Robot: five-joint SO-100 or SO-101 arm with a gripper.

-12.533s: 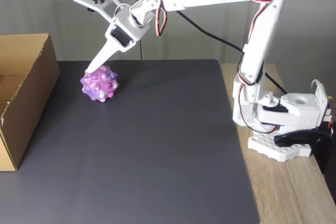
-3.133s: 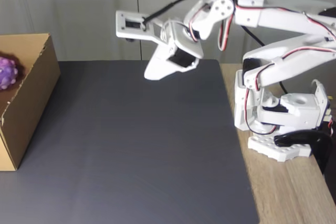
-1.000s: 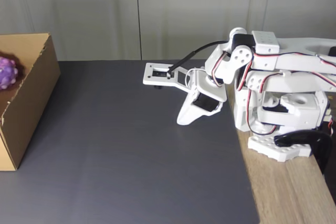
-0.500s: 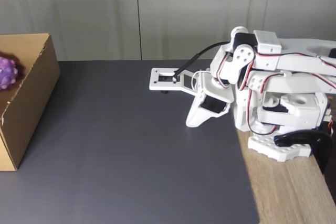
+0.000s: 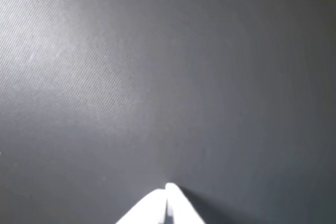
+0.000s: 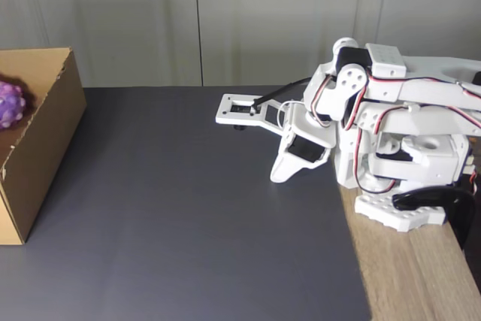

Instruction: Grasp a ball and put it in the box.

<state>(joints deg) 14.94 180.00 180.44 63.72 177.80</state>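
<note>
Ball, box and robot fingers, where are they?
ball (image 6: 10,104), fixed view, its bumpy purple side
box (image 6: 46,131), fixed view, its brown outer wall
fingers (image 5: 176,209), wrist view, one white tip

A dark grey mat (image 6: 188,208) spreads beneath and left of the gripper in the fixed view. A light wooden tabletop (image 6: 413,276) lies right of it. Grey wall panels (image 6: 150,20) stand behind.

**Camera placement**

The dark mat (image 6: 188,208) is seen from in front and above in the fixed view, facing the back wall (image 6: 135,20). The same mat (image 5: 157,77) is viewed closely, downward, in the wrist view.
</note>
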